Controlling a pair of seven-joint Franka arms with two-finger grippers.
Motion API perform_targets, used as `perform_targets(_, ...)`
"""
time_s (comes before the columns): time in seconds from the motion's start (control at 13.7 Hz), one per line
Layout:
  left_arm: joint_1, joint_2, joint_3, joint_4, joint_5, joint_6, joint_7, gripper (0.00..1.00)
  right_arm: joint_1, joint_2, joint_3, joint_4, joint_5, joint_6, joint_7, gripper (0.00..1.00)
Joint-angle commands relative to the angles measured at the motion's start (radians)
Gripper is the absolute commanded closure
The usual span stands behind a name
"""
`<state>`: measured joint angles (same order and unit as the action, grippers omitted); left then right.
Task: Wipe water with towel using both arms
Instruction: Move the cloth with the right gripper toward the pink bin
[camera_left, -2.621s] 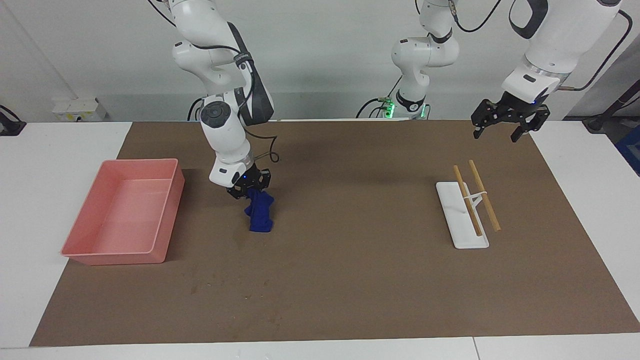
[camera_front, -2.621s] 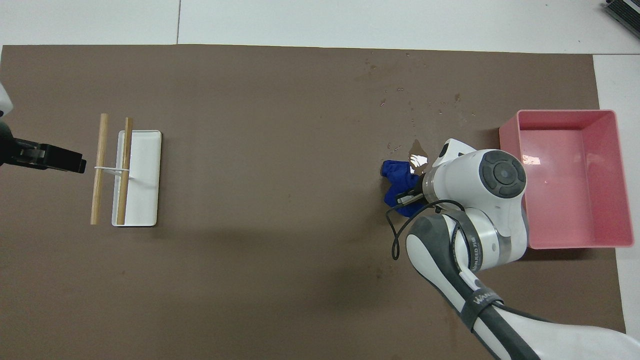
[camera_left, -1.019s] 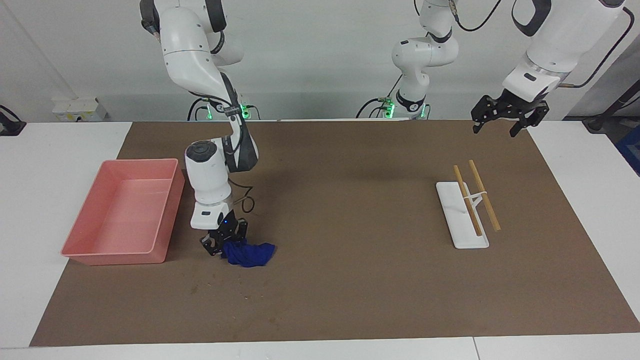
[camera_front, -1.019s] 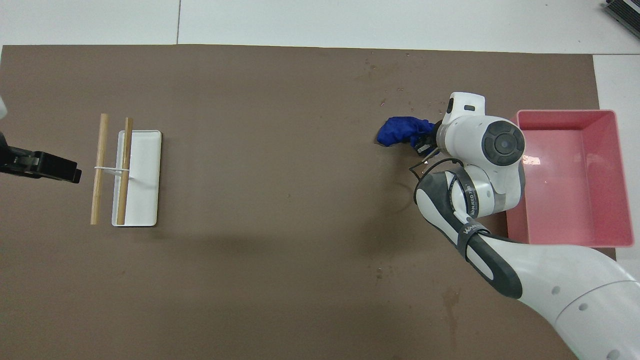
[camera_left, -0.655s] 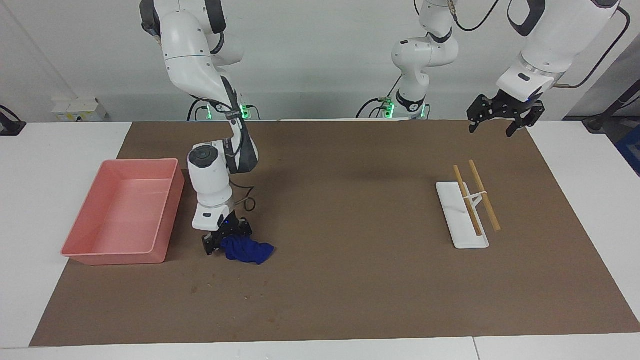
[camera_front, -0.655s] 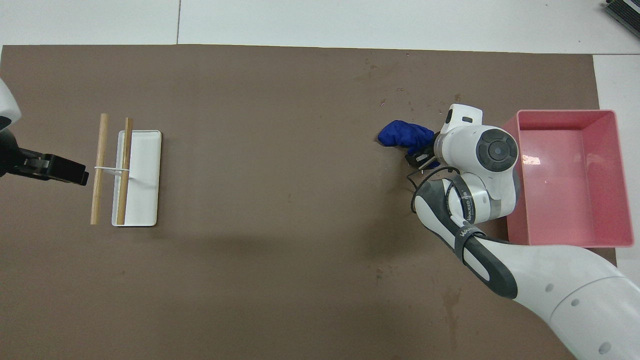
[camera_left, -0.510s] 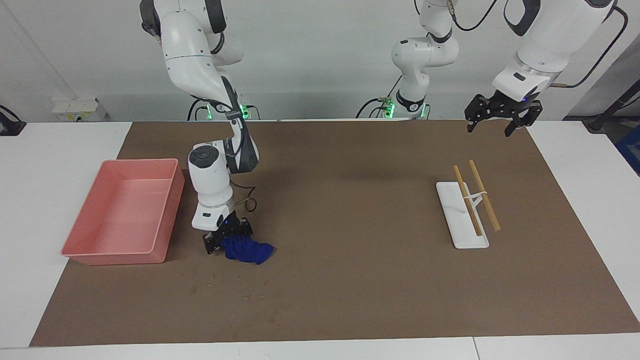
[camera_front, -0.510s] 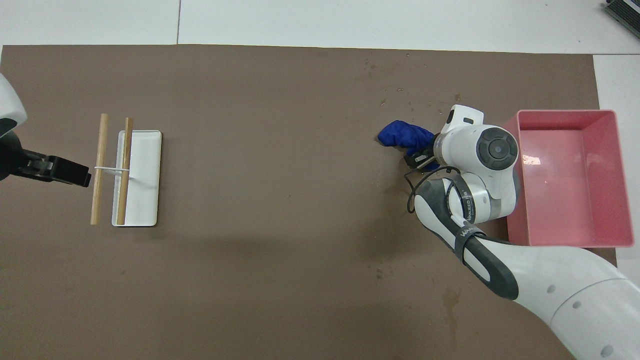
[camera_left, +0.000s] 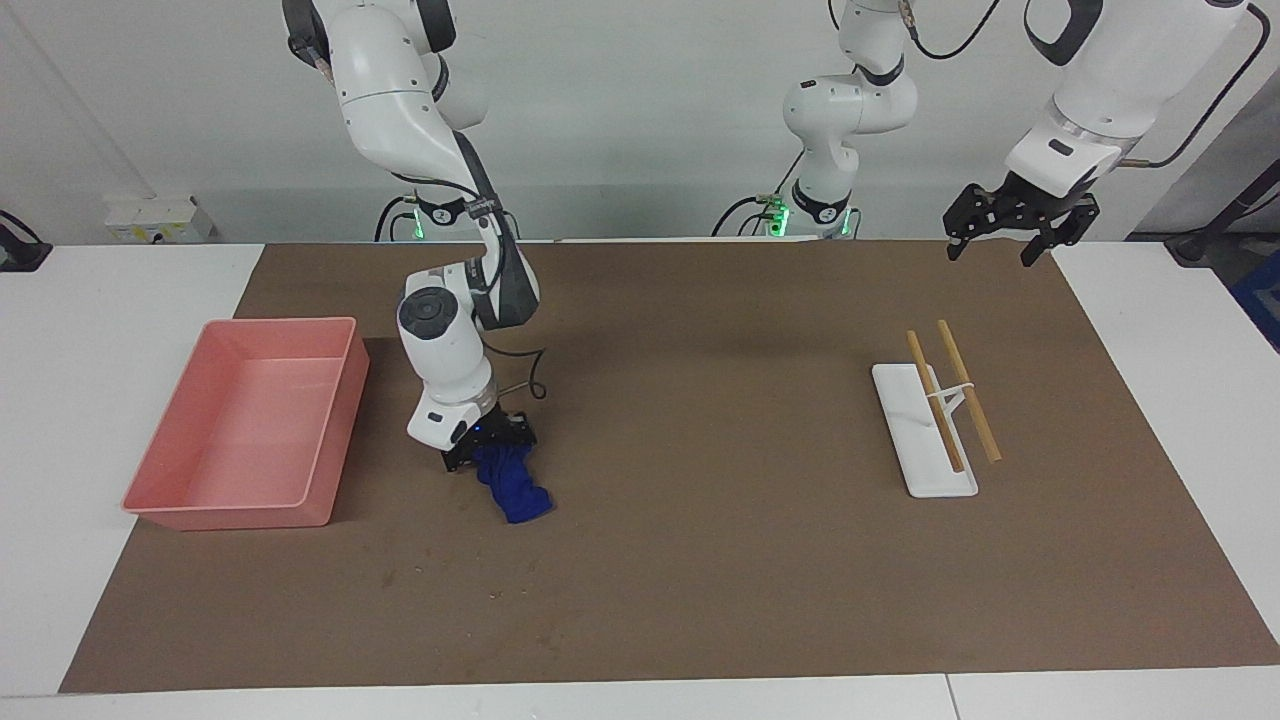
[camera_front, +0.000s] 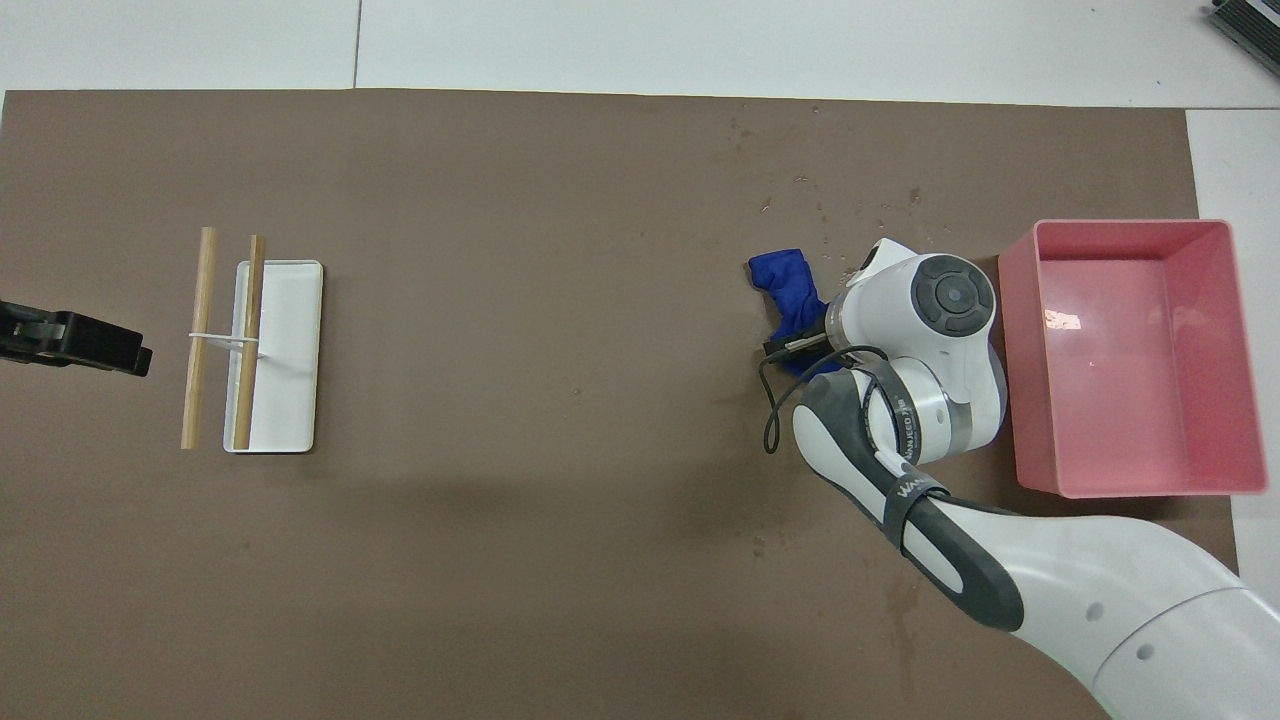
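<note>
Right end effector (camera_left: 488, 452) clenched on the towel (camera_left: 512, 488), its free end on the tabletop (camera_left: 700, 560) beside the pink bin (camera_left: 250, 430) | left end effector (camera_left: 1010, 225) spread, waiting above the chopstick tray (camera_left: 920, 440) | we judge wiping underway; no puddle visible; left arm's part remains.

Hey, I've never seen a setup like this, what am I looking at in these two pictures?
Two white robot arms work at a table covered by a brown mat. One picture faces the robots from across the table; the other looks down from above their own end.

The right gripper is down at the mat, shut on the blue towel, which drags on the surface beside a pink bin. No wet patch shows clearly, only small dark specks.

The left gripper waits open in the air at the other end, near a white tray with two wooden sticks held lengthwise along its side.
</note>
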<state>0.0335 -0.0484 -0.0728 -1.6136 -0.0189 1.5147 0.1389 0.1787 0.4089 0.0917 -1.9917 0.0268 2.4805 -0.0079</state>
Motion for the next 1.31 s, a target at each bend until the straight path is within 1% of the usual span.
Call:
perform_targets(0.0,0.006,-0.028,-0.002,-0.029,-0.012,-0.007,-0.005,0.00,0.002,0.008,0.060,-0.049,0.033,-0.018,0.095,1.00)
perform_targets(0.07,0.006,-0.028,-0.002,-0.029,-0.010,-0.007,-0.005,0.00,0.011,0.007,0.062,-0.047,0.033,-0.017,0.094,1.00)
perform_targets(0.15,0.006,-0.028,-0.002,-0.029,-0.010,-0.008,-0.005,0.00,-0.002,0.007,0.062,-0.044,0.032,-0.015,0.071,1.00)
perform_targets(0.44,0.005,-0.028,-0.002,-0.029,-0.010,-0.008,-0.005,0.00,-0.097,0.014,0.059,-0.036,0.027,0.000,-0.205,1.00)
perform_targets(0.58,0.005,-0.028,-0.002,-0.029,-0.010,-0.008,-0.005,0.00,-0.139,0.024,0.056,-0.013,0.009,0.015,-0.292,1.00)
perform_targets(0.8,0.005,-0.030,-0.002,-0.029,-0.010,-0.008,-0.005,0.00,-0.180,0.028,0.056,0.023,-0.045,0.023,-0.360,1.00)
perform_targets(1.02,0.005,-0.028,-0.002,-0.029,-0.010,-0.008,-0.005,0.00,-0.217,0.054,0.056,0.089,-0.140,0.034,-0.388,1.00)
perform_targets(1.16,0.005,-0.028,-0.002,-0.029,-0.010,-0.008,-0.005,0.00,-0.222,0.051,0.056,0.140,-0.169,0.002,-0.389,1.00)
perform_targets(1.24,0.005,-0.028,-0.002,-0.029,-0.010,-0.008,-0.005,0.00,-0.216,0.042,0.056,0.172,-0.171,-0.047,-0.389,1.00)
